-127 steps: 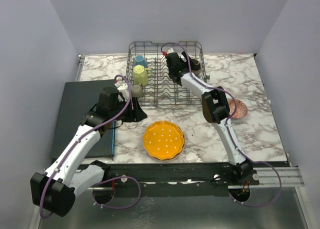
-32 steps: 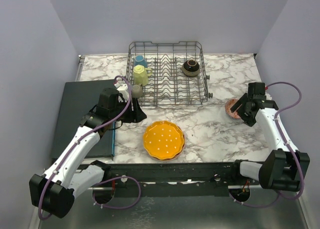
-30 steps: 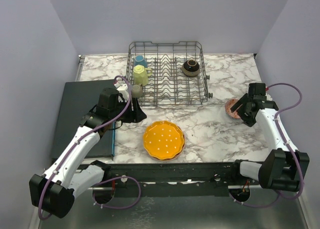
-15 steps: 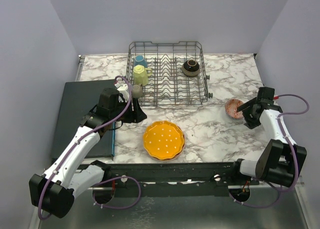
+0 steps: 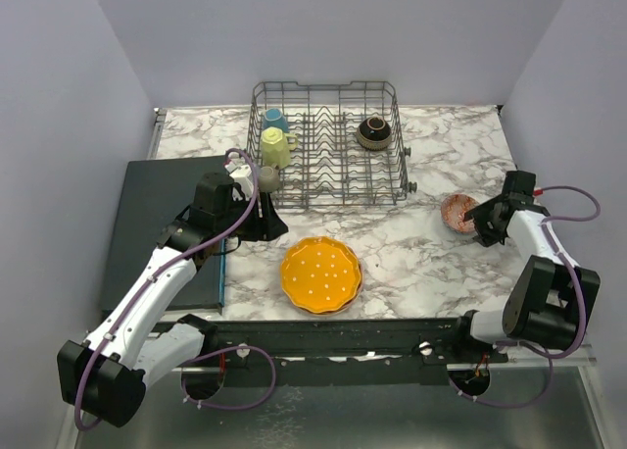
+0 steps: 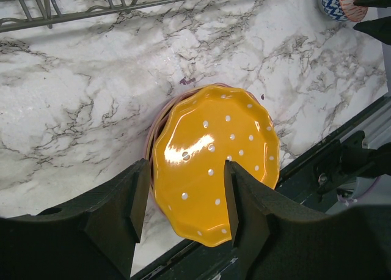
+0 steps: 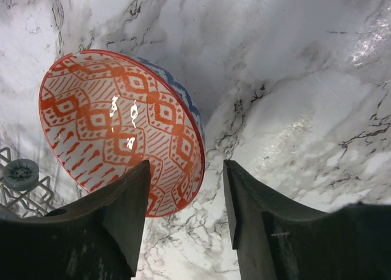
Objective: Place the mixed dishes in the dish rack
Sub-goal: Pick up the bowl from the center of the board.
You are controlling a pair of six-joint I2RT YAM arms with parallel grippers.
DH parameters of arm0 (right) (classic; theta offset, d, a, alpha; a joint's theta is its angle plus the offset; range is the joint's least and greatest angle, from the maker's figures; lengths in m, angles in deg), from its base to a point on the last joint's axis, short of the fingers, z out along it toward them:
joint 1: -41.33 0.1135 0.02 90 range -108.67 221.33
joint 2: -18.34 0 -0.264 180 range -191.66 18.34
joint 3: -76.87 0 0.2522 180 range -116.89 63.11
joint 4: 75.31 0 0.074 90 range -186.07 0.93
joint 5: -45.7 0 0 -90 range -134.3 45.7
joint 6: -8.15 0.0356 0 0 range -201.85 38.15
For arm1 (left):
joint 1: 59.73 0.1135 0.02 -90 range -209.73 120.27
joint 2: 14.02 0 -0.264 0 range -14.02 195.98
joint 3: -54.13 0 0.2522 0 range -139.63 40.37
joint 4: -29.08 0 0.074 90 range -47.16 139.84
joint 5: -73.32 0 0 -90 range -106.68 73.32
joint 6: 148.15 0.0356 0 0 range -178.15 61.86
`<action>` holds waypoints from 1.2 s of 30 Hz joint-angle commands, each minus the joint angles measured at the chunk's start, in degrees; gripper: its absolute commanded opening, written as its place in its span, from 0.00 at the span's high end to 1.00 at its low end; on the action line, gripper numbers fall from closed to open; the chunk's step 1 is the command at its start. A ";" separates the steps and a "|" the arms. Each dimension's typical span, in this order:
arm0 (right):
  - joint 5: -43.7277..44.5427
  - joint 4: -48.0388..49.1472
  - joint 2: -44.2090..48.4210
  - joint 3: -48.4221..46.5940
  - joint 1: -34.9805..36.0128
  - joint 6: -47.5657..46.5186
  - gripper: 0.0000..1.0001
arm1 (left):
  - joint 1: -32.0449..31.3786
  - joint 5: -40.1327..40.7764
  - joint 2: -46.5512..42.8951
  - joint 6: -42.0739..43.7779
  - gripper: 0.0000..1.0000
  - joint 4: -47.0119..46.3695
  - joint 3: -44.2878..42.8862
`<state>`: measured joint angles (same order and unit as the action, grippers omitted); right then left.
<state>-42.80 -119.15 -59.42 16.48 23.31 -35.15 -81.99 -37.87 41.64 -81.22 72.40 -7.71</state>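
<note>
On the counter [image 5: 411,258] to the right of the dish rack [image 5: 324,83], the patterned bowl [image 7: 122,133] sits with its rim at the gap between the right fingers [image 7: 116,231], spread wide and gripping nothing, while the dotted orange plate [image 6: 214,164] lies mid-counter below the left fingers [image 6: 116,222], likewise spread and empty.

Left fingers [image 6: 116,214] spread apart; right fingers [image 7: 122,222] spread apart
</note>
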 commanded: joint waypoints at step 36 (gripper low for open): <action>-5.33 0.67 12.66 0.94 -0.48 -7.45 1.00 | -0.33 -0.80 0.49 0.65 0.42 0.41 -0.20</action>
<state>-46.82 -117.03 -50.67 20.15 23.20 -40.20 -81.99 -37.87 41.82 -81.22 72.40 -7.71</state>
